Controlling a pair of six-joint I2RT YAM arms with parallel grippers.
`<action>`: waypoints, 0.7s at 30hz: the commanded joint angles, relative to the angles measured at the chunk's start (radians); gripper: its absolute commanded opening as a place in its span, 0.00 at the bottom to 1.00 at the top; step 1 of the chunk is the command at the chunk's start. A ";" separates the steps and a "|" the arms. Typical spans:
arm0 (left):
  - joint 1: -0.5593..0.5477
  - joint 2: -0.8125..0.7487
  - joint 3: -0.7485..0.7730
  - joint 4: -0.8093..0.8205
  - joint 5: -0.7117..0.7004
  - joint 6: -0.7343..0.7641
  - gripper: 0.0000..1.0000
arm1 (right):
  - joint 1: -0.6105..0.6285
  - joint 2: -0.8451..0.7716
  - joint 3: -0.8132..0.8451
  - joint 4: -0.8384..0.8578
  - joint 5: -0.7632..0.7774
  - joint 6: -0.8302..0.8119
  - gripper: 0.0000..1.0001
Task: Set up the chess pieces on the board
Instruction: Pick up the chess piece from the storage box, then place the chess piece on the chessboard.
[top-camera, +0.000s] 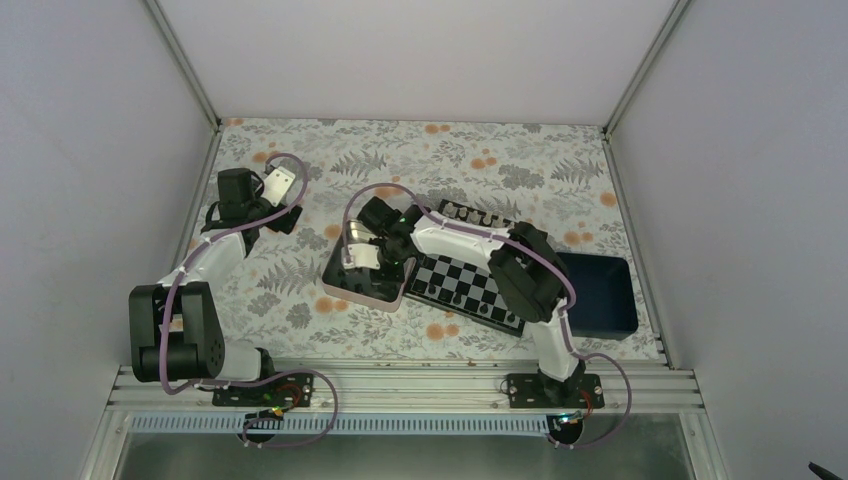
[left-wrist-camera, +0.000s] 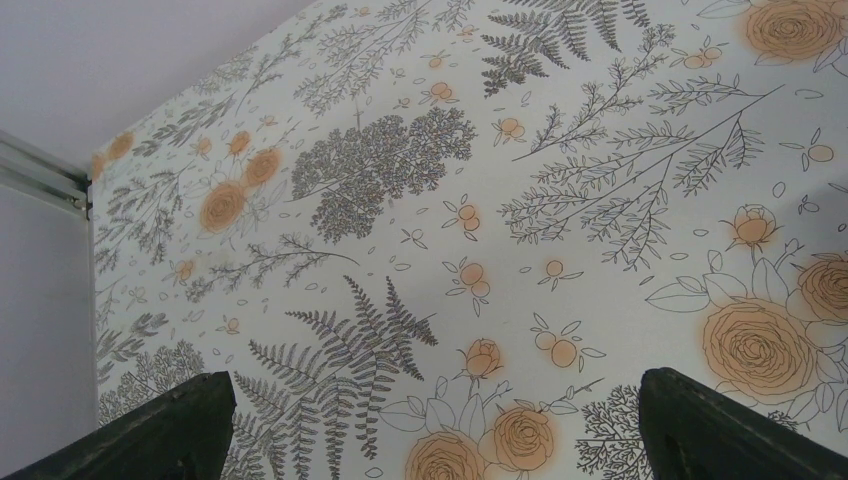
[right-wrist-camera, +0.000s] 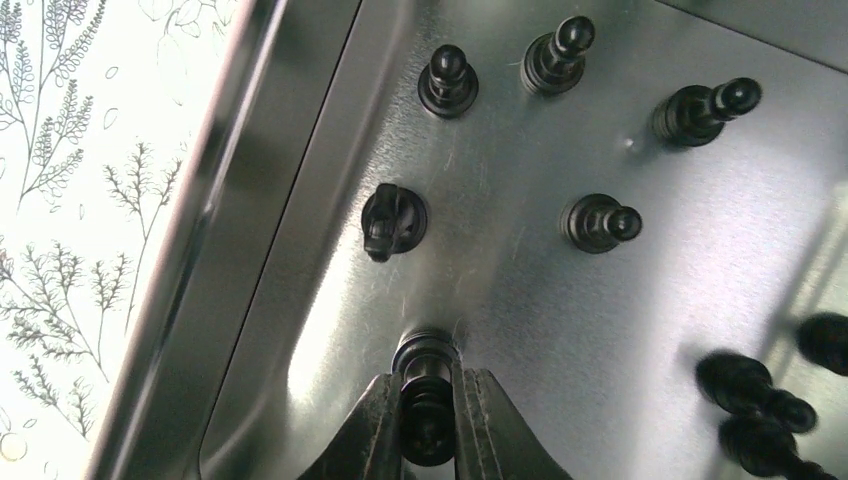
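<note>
Jaws of right gripper (right-wrist-camera: 428, 400) clamp a black chess piece (right-wrist-camera: 427, 355) in the tin (right-wrist-camera: 560, 330), we judge for the board (top-camera: 470, 285); left gripper (left-wrist-camera: 437, 385) jaws wide, idle.

Floral-print surface (top-camera: 450, 150). Silver tin (top-camera: 340, 290) left of centre, black chess pieces on its brushed-metal floor (right-wrist-camera: 600, 330). Dark blue tray (top-camera: 600, 295) at right edge, well apart from the tin. Aluminium rail (top-camera: 400, 385) along the near edge.

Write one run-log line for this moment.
right gripper: shut on black chess piece in metal tin | left gripper: open, over tablecloth
</note>
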 joint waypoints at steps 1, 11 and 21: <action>-0.003 0.008 0.000 0.016 0.020 0.011 1.00 | 0.008 -0.101 -0.010 0.000 0.015 0.011 0.04; -0.003 0.004 0.001 0.013 0.014 0.010 1.00 | -0.100 -0.457 -0.158 -0.100 0.055 0.052 0.04; -0.002 0.007 0.007 0.011 0.009 0.008 1.00 | -0.355 -0.794 -0.518 -0.157 0.077 0.025 0.04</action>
